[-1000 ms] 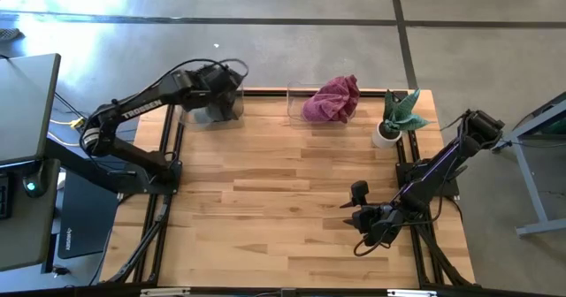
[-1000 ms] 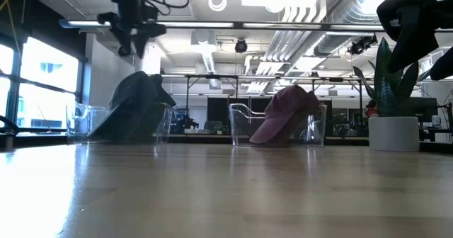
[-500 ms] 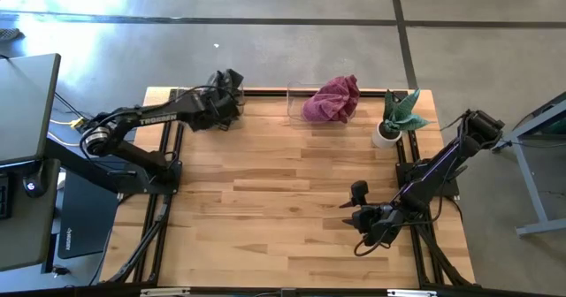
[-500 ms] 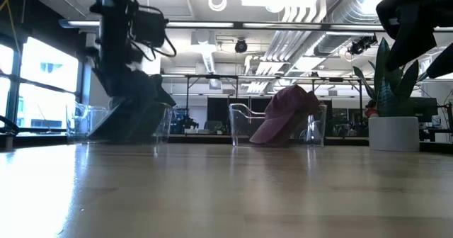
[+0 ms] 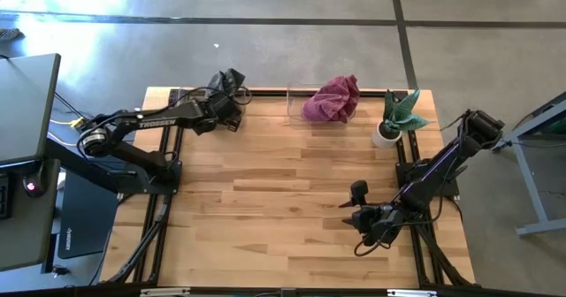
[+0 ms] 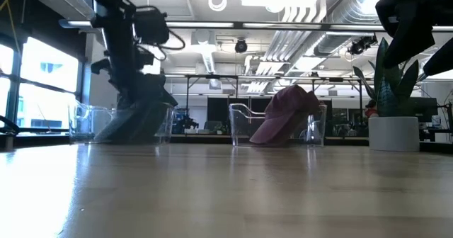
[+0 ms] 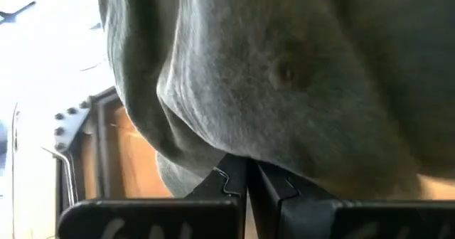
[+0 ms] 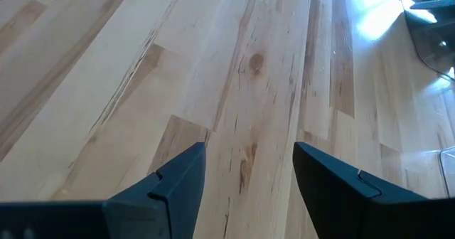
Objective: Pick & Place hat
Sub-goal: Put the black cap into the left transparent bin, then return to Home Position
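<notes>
Item one: grey hat (image 5: 232, 80). I am seeing it at the far left corner of the tabletop (image 5: 283, 200), pinched in the left claw (image 5: 232, 105). In the left wrist view the grey fabric (image 7: 284, 75) is filling the picture right ahead of the fingertips (image 7: 231, 178), which are pressing together on a fold of it. In the low view the hat (image 6: 141, 110) is hanging just under the left claw (image 6: 131, 78), its lower edge sitting in a clear bin (image 6: 92, 125).

Item two: left claw. I am reading it as closed on the hat, with the arm reaching in low from the tabletop's left edge.

Item three: maroon hat (image 5: 333, 99). It is lying well to the right of the left claw, along the same far edge, draped in a second clear bin (image 5: 296, 102). The low view is showing the maroon hat (image 6: 287, 114) slumping against that bin's wall (image 6: 244, 121).

Item four: potted plant (image 5: 395, 116). It is standing upright in a white pot, just beyond the maroon hat from the left claw, at the far right corner.

Item five: right claw (image 5: 354, 210). It is waiting near the right front of the tabletop, well apart from both hats. Its wrist view is showing the fingers (image 8: 174, 178) spread, with only bare wood (image 8: 249, 89) between them.
</notes>
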